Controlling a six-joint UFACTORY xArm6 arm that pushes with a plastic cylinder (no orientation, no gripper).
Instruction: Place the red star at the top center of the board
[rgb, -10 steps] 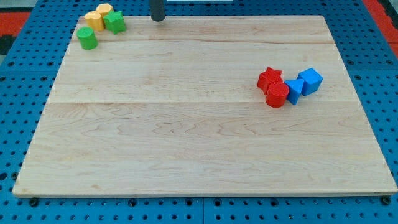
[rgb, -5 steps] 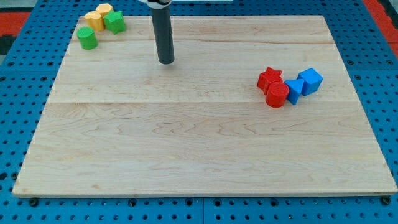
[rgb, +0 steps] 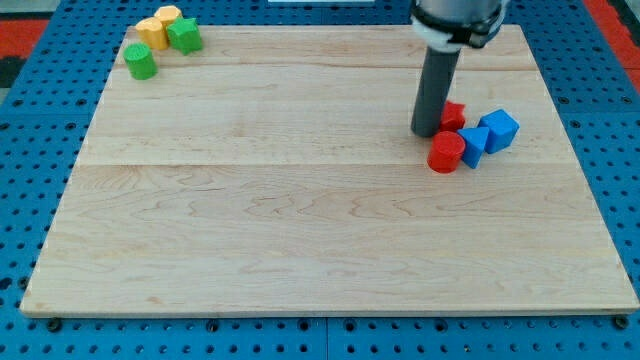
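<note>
The red star lies at the view's right on the wooden board, mostly hidden behind my rod. My tip stands at the star's left side, right against it as far as I can tell. A red cylinder sits just below the star. Two blue blocks, one next to the cylinder and a blue cube to its right, touch the group.
At the board's top left corner sit a green cylinder, a green star-like block and two yellow blocks. A blue pegboard surrounds the board.
My tip has moved from the board's top edge down and far to the right, reaching the red star's left side. The star has shifted a little to the right and back; the other blocks appear unmoved.
</note>
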